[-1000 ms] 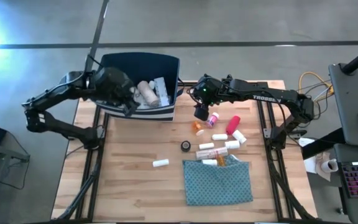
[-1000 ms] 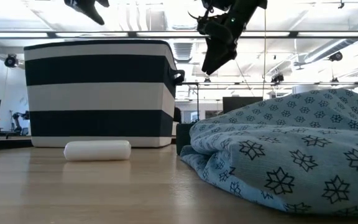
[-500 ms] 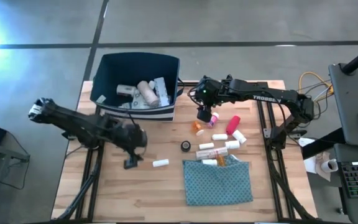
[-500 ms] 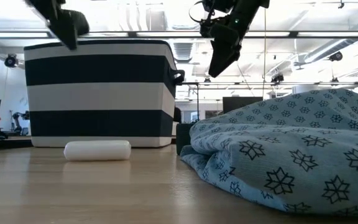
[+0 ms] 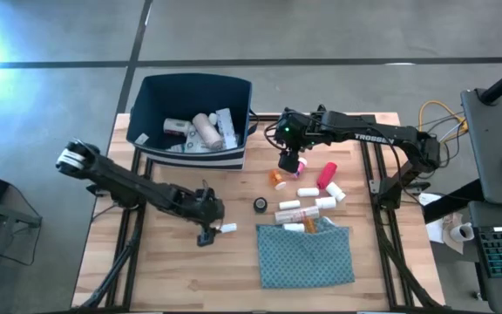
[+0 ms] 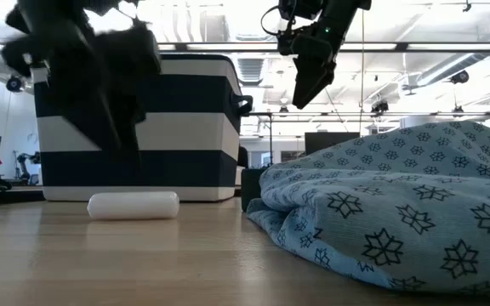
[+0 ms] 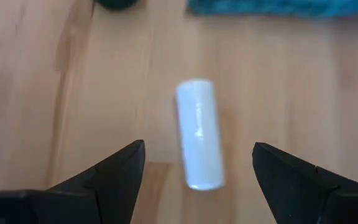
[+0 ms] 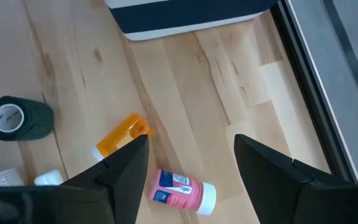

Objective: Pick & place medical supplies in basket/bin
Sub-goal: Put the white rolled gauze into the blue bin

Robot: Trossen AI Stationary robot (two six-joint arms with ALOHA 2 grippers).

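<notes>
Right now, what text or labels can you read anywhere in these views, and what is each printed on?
"TROSSEN", only partly legible, on the right arm in the high view.
Pink bottle: blue print on its label, too small to read.
Black roll: faint marks on its white core, unreadable.
Lone white cylinder and bin: no text visible.

Your dark navy rectangular fabric bin (image 5: 152, 96) with white stripes stands at the table's far side, already holding several white supplies (image 5: 206, 129). A white cylindrical roll (image 5: 226, 228) lies alone on its side nearer you. To the right, a pink-labelled bottle (image 8: 182, 191), an orange vial (image 8: 118, 142), a black tape roll (image 8: 17, 118) and a red tube (image 5: 327, 174) lie clustered.
</notes>
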